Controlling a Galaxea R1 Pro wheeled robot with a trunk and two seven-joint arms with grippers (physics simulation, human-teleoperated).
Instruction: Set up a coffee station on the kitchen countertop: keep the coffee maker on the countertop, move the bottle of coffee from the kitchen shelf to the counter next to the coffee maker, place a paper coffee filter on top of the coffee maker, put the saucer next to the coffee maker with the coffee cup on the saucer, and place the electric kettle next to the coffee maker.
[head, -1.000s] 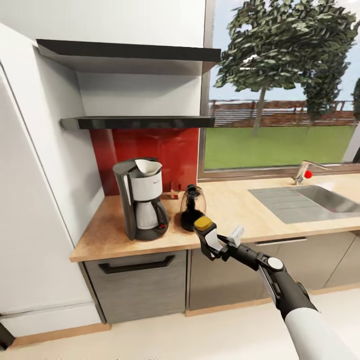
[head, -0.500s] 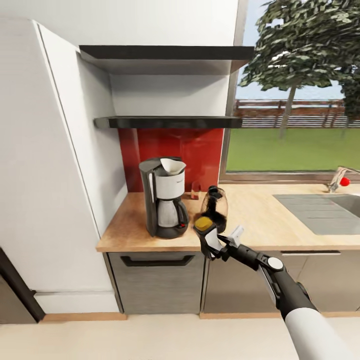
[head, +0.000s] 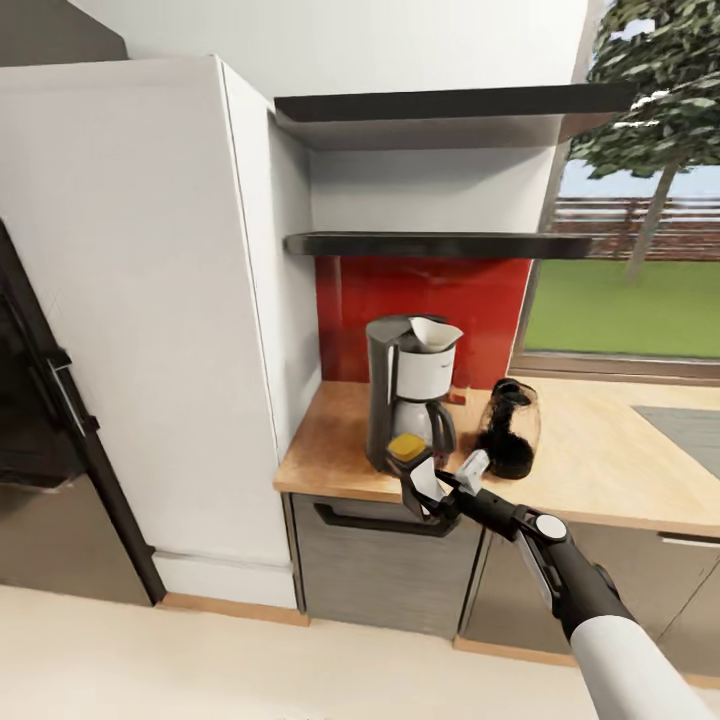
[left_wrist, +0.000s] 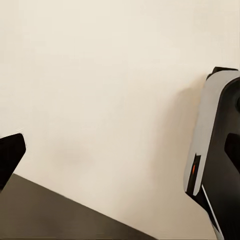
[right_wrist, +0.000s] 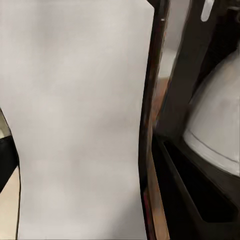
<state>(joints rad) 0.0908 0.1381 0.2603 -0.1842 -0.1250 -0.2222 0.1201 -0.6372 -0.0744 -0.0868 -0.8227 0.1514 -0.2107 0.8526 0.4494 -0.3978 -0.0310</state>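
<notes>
The black and silver coffee maker (head: 408, 405) stands on the wooden countertop (head: 600, 470), and a white paper coffee filter (head: 436, 333) sits in its top. To its right stands the dark electric kettle. My right gripper (head: 440, 458) hovers at the counter's front edge, just before the coffee maker, with the bottle of coffee between its fingers. The right wrist view looks closely at the bottle's pale side (right_wrist: 215, 125). My left gripper (left_wrist: 115, 160) is open over the beige floor. The saucer and coffee cup are out of view.
A tall white cabinet (head: 150, 300) borders the counter on the left, with a dark oven (head: 40, 420) beyond it. Two dark shelves (head: 430, 243) hang above the red backsplash. A grey drawer front (head: 390, 560) sits under the counter, and the sink's corner (head: 690, 425) shows at the right.
The camera has swung left, so the whole picture has shifted right and the white cabinet and oven have come into view. My right arm keeps its pose.
</notes>
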